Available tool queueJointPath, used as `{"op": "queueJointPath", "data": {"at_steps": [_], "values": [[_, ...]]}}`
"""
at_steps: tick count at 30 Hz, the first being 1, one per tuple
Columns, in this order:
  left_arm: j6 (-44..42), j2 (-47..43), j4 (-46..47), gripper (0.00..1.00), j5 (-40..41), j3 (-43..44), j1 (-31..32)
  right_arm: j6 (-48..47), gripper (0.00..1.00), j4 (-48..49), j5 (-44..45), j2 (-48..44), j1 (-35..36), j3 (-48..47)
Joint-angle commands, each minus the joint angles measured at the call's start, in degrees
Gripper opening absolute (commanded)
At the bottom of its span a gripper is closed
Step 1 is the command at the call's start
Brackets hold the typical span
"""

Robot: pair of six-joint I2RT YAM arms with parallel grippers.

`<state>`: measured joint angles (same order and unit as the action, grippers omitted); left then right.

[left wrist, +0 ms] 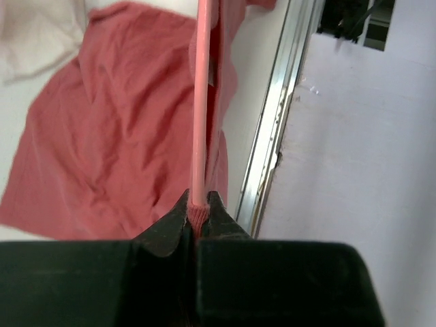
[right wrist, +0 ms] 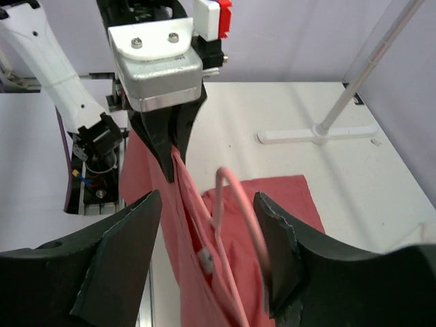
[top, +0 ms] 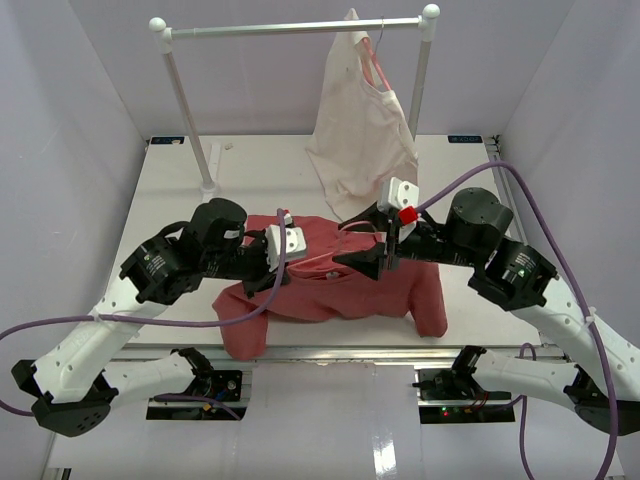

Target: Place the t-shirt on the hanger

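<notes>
Pinching hanger (left wrist: 199, 102) and t-shirt (left wrist: 102, 136) collar, left hand (left wrist: 197, 218) is clamped; right hand (right wrist: 208, 201) stands open.

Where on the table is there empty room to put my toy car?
Bare table lies at the back, between the rack's left post and the hanging cream garment, and right of that garment. The front middle is crowded: the t-shirt, the hanger, the left gripper and the right gripper.

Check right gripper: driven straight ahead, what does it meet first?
Probably the hanger, its hook wire between the open fingers of the right gripper, with the t-shirt beside it; the left gripper lies beyond. Depth unclear.
</notes>
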<state>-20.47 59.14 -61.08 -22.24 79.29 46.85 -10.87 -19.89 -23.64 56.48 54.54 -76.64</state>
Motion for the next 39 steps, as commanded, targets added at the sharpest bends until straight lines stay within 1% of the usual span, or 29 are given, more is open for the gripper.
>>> {"op": "queueJointPath", "data": {"at_steps": [1, 2, 3, 5, 6, 7, 9, 11, 13, 16, 18, 20, 22, 24, 25, 27, 30, 32, 34, 37, 39], "values": [[7.4, -3.5, -3.3, 0.0, 12.0, -3.1, -0.4, 3.7, 0.74, 3.6, 6.6, -5.8, 0.4, 2.7], [8.5, -3.9, -4.0, 0.0, 14.7, -4.2, -0.4, 4.3, 0.81, 3.7, 8.5, -7.0, 0.5, 3.4], [9.7, -4.3, -4.1, 0.0, 16.5, -5.0, -0.4, 4.9, 0.84, 4.0, 10.9, -8.5, 0.4, 4.2], [11.3, -5.2, -4.1, 0.0, 20.1, -6.8, -0.4, 5.9, 0.88, 4.2, 14.8, -10.5, 0.4, 5.2], [11.7, -5.8, -3.7, 0.0, 23.3, -7.9, -0.4, 6.3, 0.9, 4.2, 17.4, -11.2, 0.4, 5.5], [12.3, -6.2, -3.2, 0.0, 24.9, -8.6, -0.4, 6.9, 0.93, 4.3, 19.3, -12.1, 0.4, 5.8], [12.7, -6.6, -2.6, 0.0, 26.1, -9.9, -0.4, 8.1, 0.98, 4.8, 23.6, -14.2, 0.5, 6.4], [13.3, -7.0, -0.8, 0.0, 28.6, -10.5, -0.4, 8.7, 0.95, 5.6, 29.6, -15.6, 0.4, 7.1], [15.7, -7.2, 2.6, 0.0, 32.6, -10.4, -0.6, 10.1, 0.91, 5.9, 33.0, -16.5, 0.5, 7.2], [19.2, -6.1, 4.9, 0.0, 36.5, -7.0, -1.4, 10.4, 0.9, 6.0, 35.0, -17.9, 0.4, 7.8], [21.7, -4.1, 4.8, 0.0, 39.2, -3.8, -2.3, 10.4, 0.9, 6.0, 36.3, -18.9, 0.4, 8.6], [24.7, -0.3, 1.7, 0.0, 42.6, -0.9, -3.4, 10.4, 0.9, 5.8, 37.1, -19.9, 0.5, 9.5], [26.2, 0.8, 0.6, 0.0, 43.6, 0.9, -4.2, 10.2, 0.9, 5.8, 37.7, -20.7, 0.5, 10.1], [27.6, 5.8, -4.3, 0.0, 45.6, 1.8, -5.8, 9.8, 0.9, 5.7, 38.7, -22.9, 0.5, 10.9], [27.7, 6.6, -4.6, 0.0, 46.5, 1.0, -6.4, 9.7, 0.9, 5.7, 38.8, -23.3, 0.5, 11.1], [26.9, 6.9, -4.0, 0.0, 46.3, 0.0, -8.7, 9.8, 0.9, 5.6, 38.6, -24.1, 0.4, 10.8], [25.5, 6.3, 0.1, 0.0, 42.8, -0.2, -13.8, 9.9, 0.9, 5.2, 39.1, -24.9, 0.4, 10.8], [25.1, 6.9, 2.2, 0.0, 42.1, 2.6, -15.8, 10.3, 0.9, 5.2, 39.4, -25.0, 0.5, 11.5], [24.7, 9.0, 3.2, 0.0, 41.9, 7.8, -17.3, 11.7, 0.9, 4.9, 39.8, -24.8, 0.5, 12.5], [24.6, 13.5, 2.3, 0.0, 44.9, 20.3, -19.8, 12.5, 0.9, 4.2, 42.5, -24.1, 0.4, 13.7], [24.4, 18.5, -0.9, 0.0, 48.3, 26.2, -20.9, 12.5, 0.9, 4.2, 43.2, -24.1, 0.5, 14.5]]}}
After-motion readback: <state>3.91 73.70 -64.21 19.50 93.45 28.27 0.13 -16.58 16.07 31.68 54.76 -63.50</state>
